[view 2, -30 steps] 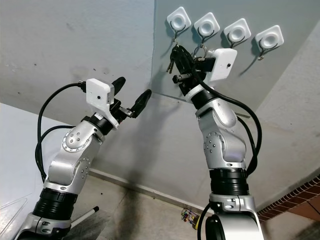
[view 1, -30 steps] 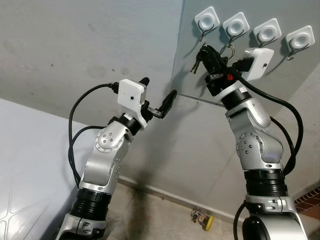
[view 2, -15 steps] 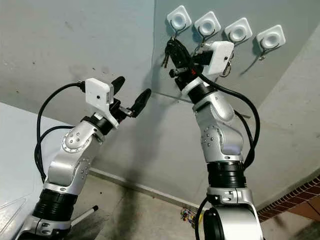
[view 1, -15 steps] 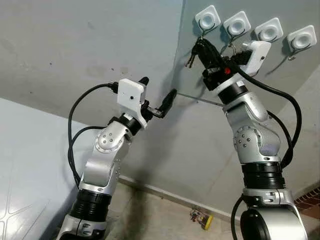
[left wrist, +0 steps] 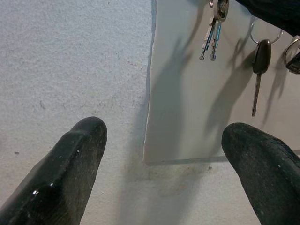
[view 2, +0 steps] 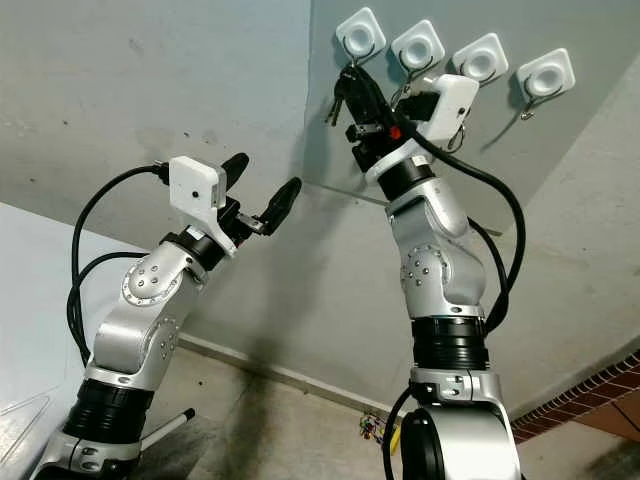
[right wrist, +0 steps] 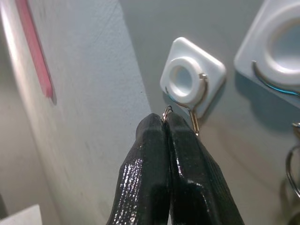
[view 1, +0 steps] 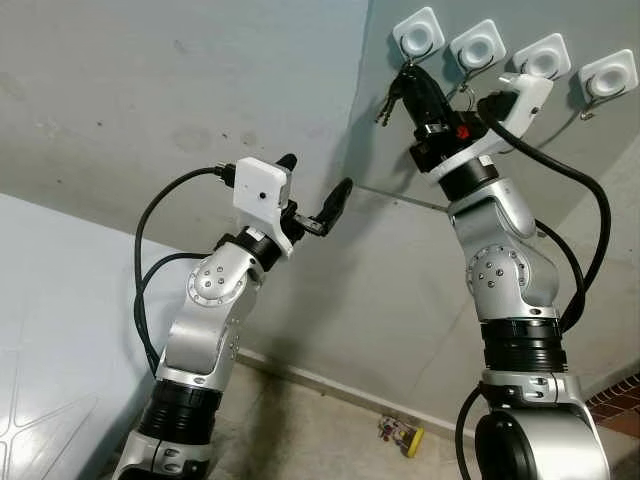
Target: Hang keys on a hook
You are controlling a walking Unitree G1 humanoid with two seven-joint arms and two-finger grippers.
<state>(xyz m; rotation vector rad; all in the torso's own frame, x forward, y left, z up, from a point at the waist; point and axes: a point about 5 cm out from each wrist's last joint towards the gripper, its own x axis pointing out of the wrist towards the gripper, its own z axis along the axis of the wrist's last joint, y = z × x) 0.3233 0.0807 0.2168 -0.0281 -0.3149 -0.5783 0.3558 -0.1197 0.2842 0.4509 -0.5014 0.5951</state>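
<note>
Four white square hooks sit in a row on a grey wall board (view 1: 400, 150). My right gripper (view 1: 408, 72) is raised to the leftmost hook (view 1: 417, 35), just beneath it. Its fingers are shut on the silver key ring (right wrist: 167, 111), which sits right by the wire of the leftmost hook (right wrist: 190, 82). The bunch of keys (view 1: 385, 105) dangles below the fingers. My left gripper (view 1: 318, 175) is held up to the left of the board's edge, open with nothing in it. In the left wrist view the keys (left wrist: 213, 30) hang against the board.
A black-headed key (left wrist: 261, 51) hangs from the second hook (view 1: 476, 45). Two more hooks (view 1: 540, 55) follow to the right. A small yellow object (view 1: 405, 435) lies on the floor by the wall. A white surface (view 1: 40, 330) stands at the left.
My right gripper has risen slightly with the keys, still just under the leftmost hook. The left arm has stayed put.
</note>
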